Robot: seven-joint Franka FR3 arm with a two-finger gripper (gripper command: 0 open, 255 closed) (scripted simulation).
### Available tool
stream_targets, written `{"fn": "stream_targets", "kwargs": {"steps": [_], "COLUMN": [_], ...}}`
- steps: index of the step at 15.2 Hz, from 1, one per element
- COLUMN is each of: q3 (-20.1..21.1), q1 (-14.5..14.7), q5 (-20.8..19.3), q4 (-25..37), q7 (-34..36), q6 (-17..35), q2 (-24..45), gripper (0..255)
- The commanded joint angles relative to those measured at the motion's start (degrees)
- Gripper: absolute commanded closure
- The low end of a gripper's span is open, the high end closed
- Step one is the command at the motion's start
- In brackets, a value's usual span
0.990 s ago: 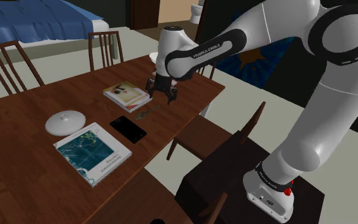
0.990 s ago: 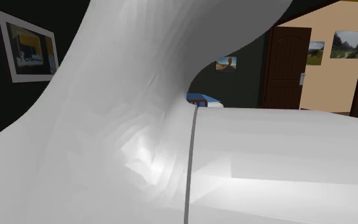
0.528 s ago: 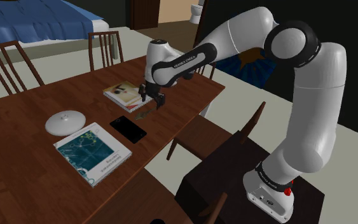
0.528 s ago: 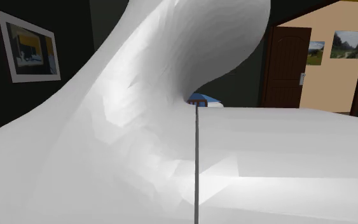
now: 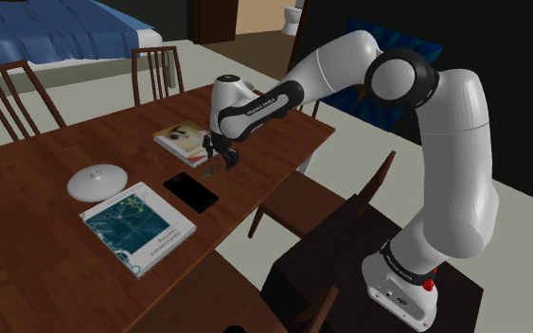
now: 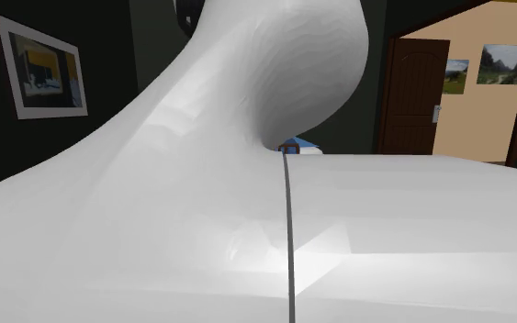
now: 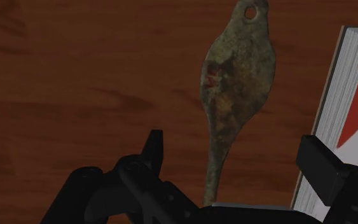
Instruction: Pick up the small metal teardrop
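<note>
Rising from a dark stand [image 5: 387,284] at the shoulder view's lower right, a white arm [image 5: 453,142] bends up and over, then reaches down to the left onto a brown wooden counter [image 5: 46,255]. A wooden chair [image 5: 311,203] is tucked in at the counter's near edge, just beyond the stand. On the near part of the counter lies a teal-covered book [image 5: 138,227], with a white domed dish [image 5: 97,181] beside it and a flat black slab [image 5: 190,192] a little farther in. Just past the slab the black tool [image 5: 221,156] points down, low over the wood. In the wrist view its two fingers [image 7: 152,149] stand apart, open and gripping nothing. Between them, flat on the counter, lies the small teardrop [image 7: 238,76], dull greenish-brown metal: its thin stem runs towards the tool, and its broad end, pierced by a small hole, points away. Neither finger touches it. A stack of books [image 5: 188,140] sits just beside the teardrop, near one finger. Two more chairs [image 5: 155,71] stand at the counter's far side, and beyond them is a blue bed [image 5: 46,28]. In the second exterior view the arm looms close, with a framed picture [image 6: 43,66] and a brown door [image 6: 415,96] behind it
</note>
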Motion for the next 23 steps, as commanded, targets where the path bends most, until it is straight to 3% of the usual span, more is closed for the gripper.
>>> {"fn": "stream_targets", "kwargs": {"steps": [1,3,4,13,23], "q3": [-0.28,-0.36,-0.36,-0.34,1.01], "q1": [0.19,0.24,0.27,0.23,-0.73], "q5": [-0.30,-0.39,-0.39,-0.41,1.16], "q4": [0.21,0.26,0.25,0.26,-0.04], "q7": [0.18,0.23,0.27,0.25,-0.69], "q6": [0.92,1.19,1.19,1.19,-3.74], "q2": [1.11,1.43,1.43,1.44,-3.85], "gripper": [0,0,255,255,255]}}
